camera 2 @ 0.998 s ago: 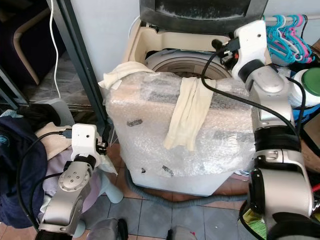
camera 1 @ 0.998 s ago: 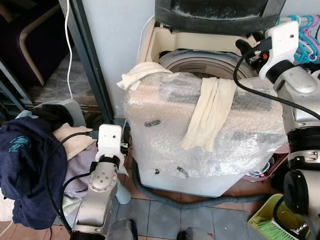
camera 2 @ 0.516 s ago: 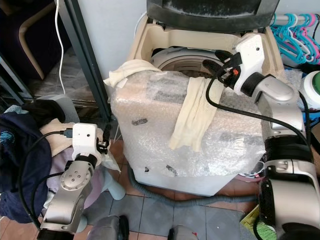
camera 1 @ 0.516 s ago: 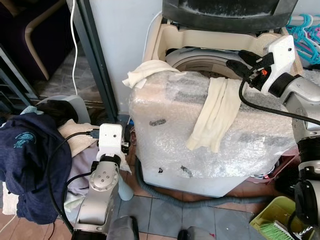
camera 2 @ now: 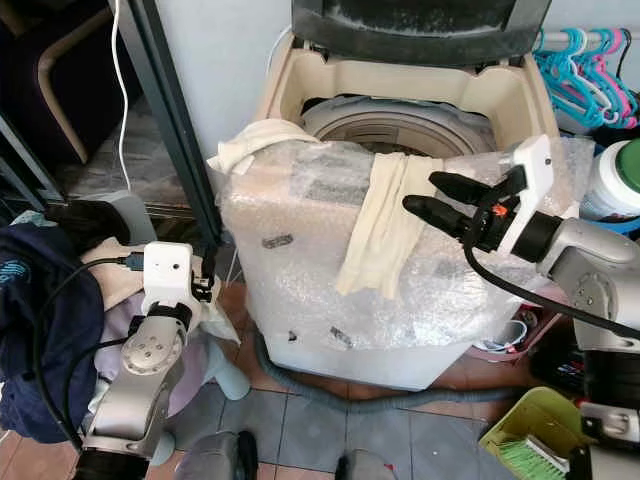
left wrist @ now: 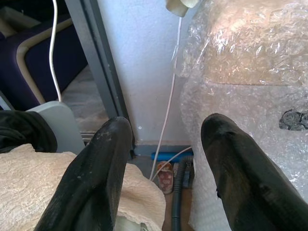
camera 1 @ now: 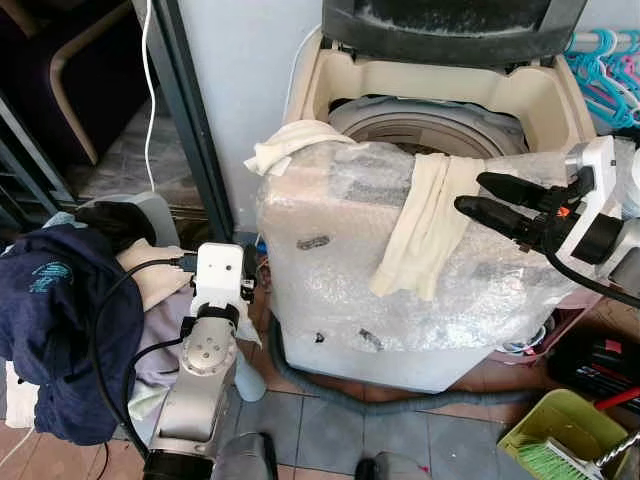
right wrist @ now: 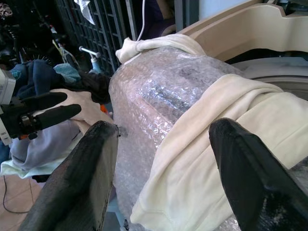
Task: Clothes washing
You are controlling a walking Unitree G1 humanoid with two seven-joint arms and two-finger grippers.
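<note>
Reaching toward the washing machine (camera 1: 440, 110), the right gripper (camera 1: 478, 193) hangs with its two black fingers spread wide and nothing between them, tips aimed at the cream cloth (camera 1: 425, 225) just beside it. That cloth is the nearest piece of laundry: a long, soft strip draped over the machine's front rim, its long axis running from the rim down the front face, so it lies crosswise to the gripper's reach. In the right wrist view the cloth sits between and just beyond the two fingers, which suggests the next move is a short advance and a pinch on the hanging cloth. The right arm is clearly the nearer one.

The machine's front is wrapped in bubble wrap (camera 1: 330, 270), glossy and crinkled, likely slippery under the cloth. Behind the rim lies the round pale drum opening (camera 1: 420, 125), with the dark lid (camera 1: 450, 25) raised behind it. A second cream rag (camera 1: 290, 145), bunched and knotted, rests on the machine's left front corner.

The left gripper (left wrist: 163, 163) hangs low, left of the machine's base, fingers apart and holding nothing, near a textured beige towel (left wrist: 29, 183). Further left of the machine a dark blue garment (camera 1: 50, 330) is heaped with other clothes, well apart from the drum. A ribbed grey hose (camera 1: 330, 385) curls along the tiled floor at the machine's foot.
</note>
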